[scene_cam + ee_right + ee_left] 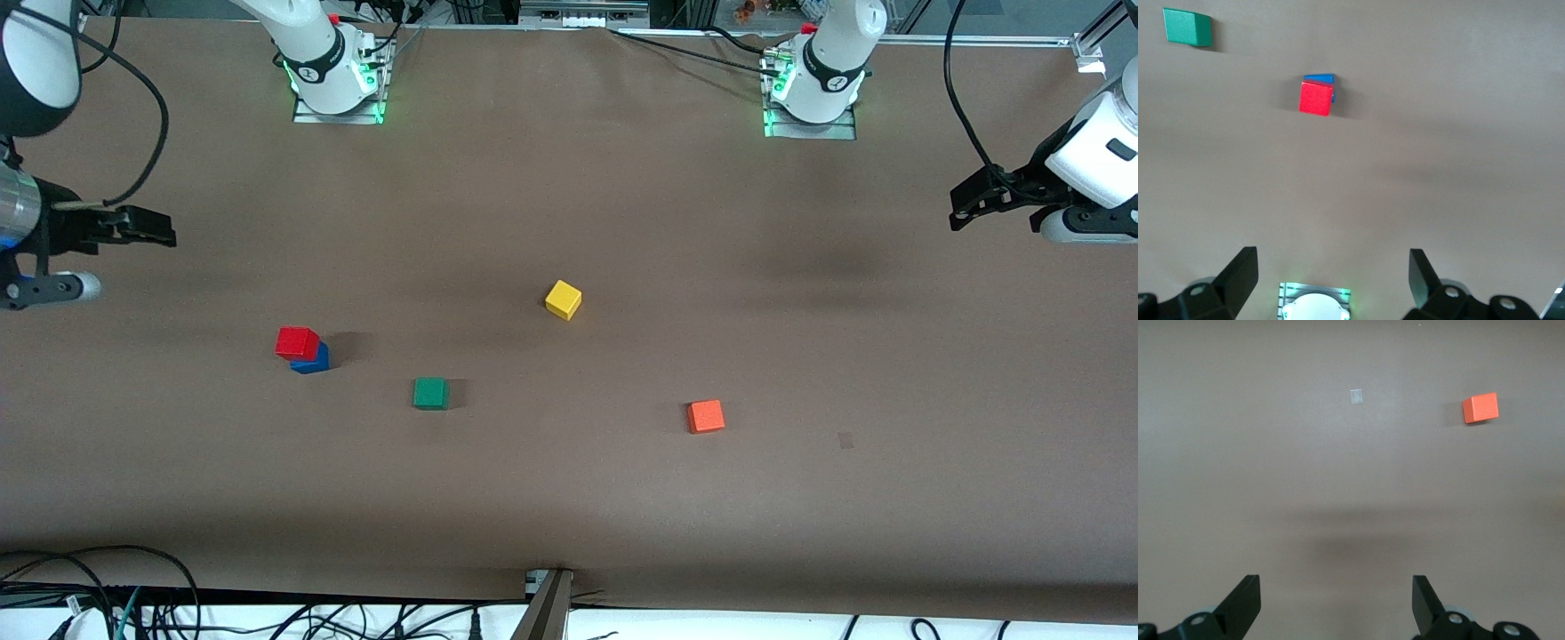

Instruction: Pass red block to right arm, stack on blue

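The table (569, 498) has a plain brown cover, with black cables along its edges. On it the red block (297, 341) sits on top of the blue block (313, 360), toward the right arm's end. It looks a bit off-center on the blue one, but that is hard to be sure of.

The green block (430, 393), the yellow block (563, 300) and the orange block (705, 416) each sit alone, well apart.

The right gripper (147, 229) hangs over the table's edge, jaws wide open and empty. The left gripper (978, 200) hangs over its own end, open and empty too.

The left wrist view shows only the orange block and a small pale patch (1356, 396). The right wrist view shows the 2 stacked blocks from above and the green block.
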